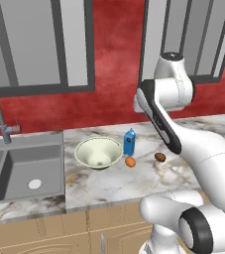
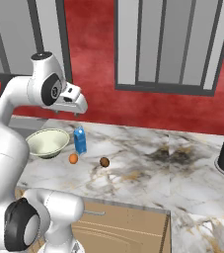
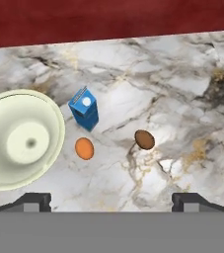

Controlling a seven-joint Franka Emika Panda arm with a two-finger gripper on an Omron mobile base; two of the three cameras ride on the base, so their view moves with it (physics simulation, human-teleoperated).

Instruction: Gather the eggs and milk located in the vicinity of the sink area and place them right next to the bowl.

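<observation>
In the hand view the gripper (image 3: 111,200) is seen with its two dark finger tips (image 3: 33,201) spread wide at the bottom edge, nothing held between them. The small dark brown oval egg (image 3: 144,139) lies on the marbled grey-white stone counter (image 3: 192,99) at about 1 o'clock from the jaws' midpoint, well clear of them. The small orange oval egg (image 3: 84,148) lies at about 11 o'clock, just beside the wide pale cream-green round bowl (image 3: 19,139), whose deep inside is bare; its left rim is cut off. The small blue gabled milk carton (image 3: 84,108) stands upright just beyond the orange egg, near the bowl's rim. In the left base view the grey rectangular metal sink (image 1: 20,168) is seen at 9 o'clock from the bowl, its left part cut off.
</observation>
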